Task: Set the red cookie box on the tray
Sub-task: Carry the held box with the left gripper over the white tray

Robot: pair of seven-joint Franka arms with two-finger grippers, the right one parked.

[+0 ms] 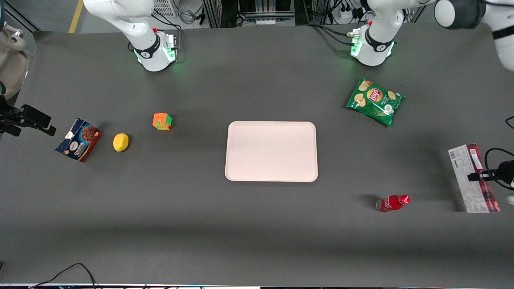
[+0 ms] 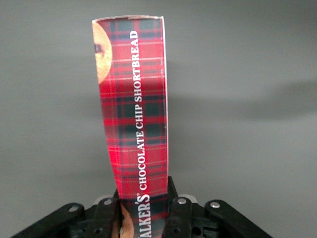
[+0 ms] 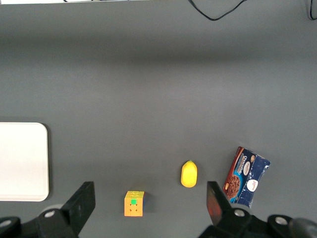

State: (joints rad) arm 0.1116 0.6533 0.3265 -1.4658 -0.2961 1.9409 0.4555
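Gripper (image 2: 143, 218): black fingers clamped on the carton's broad faces, at the working arm's end of the table.
Red cookie box (image 1: 473, 178): long thin carton, whitish fine-print face turned sideways, well apart from the tray.
Tray (image 1: 271, 151): flat pale pink rectangle, rounded corners, low rim.
Table (image 1: 257, 224): matte dark grey.
Red bottle (image 1: 392, 203): glossy, lying between tray and carton.

White jointed arms with black bands, green-lit bases; the gripper (image 2: 143, 218) is matte black (silver screws showing).
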